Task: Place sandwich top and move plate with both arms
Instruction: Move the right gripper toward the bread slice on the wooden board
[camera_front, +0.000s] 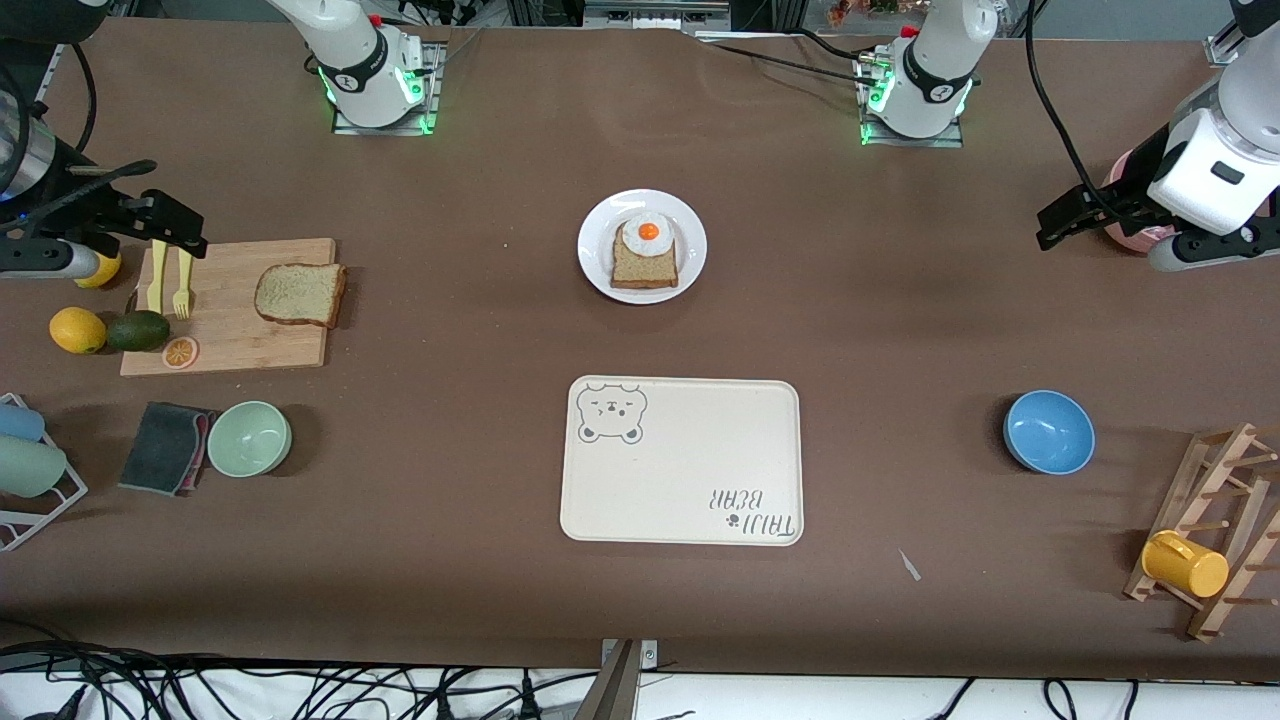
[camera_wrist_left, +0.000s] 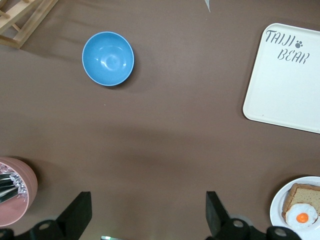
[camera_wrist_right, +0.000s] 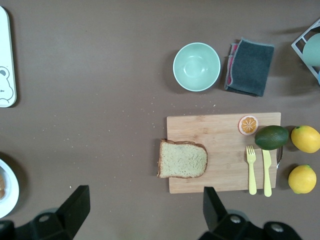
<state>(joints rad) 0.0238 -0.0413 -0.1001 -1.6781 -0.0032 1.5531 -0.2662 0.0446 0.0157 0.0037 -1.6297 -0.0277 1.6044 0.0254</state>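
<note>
Two hands up in the air, both spread wide, holding nothing. Right hand (camera_front: 185, 235) (camera_wrist_right: 145, 212) over the end of the wooden board (camera_front: 230, 340) with the yellow fork (camera_front: 182, 285) and yellow knife (camera_front: 157, 275). Left hand (camera_front: 1050, 232) (camera_wrist_left: 147, 215) over the brown surface (camera_front: 450, 300) at the left arm's end, just beside a pink cup (camera_wrist_left: 17, 190).

Sandwich top (camera_front: 300, 294) (camera_wrist_right: 183, 159) flat on the wooden board, at the board's end toward the middle of the surface, well apart from both hands. Nothing on top of it.

Plate (camera_front: 600, 225) in the middle of the surface, farther from the front camera than the cream bear tray (camera_front: 700, 470). On the plate, one bread slice with a fried egg (camera_front: 645, 255) on it. Nothing on the tray.

Green bowl (camera_front: 249, 438) and grey cloth (camera_front: 165, 447) nearer to the front camera than the board. Blue bowl (camera_front: 1048, 432) toward the left arm's end. Avocado (camera_front: 138, 330) on the board's edge, lemon (camera_front: 77, 330) just beside the board.
</note>
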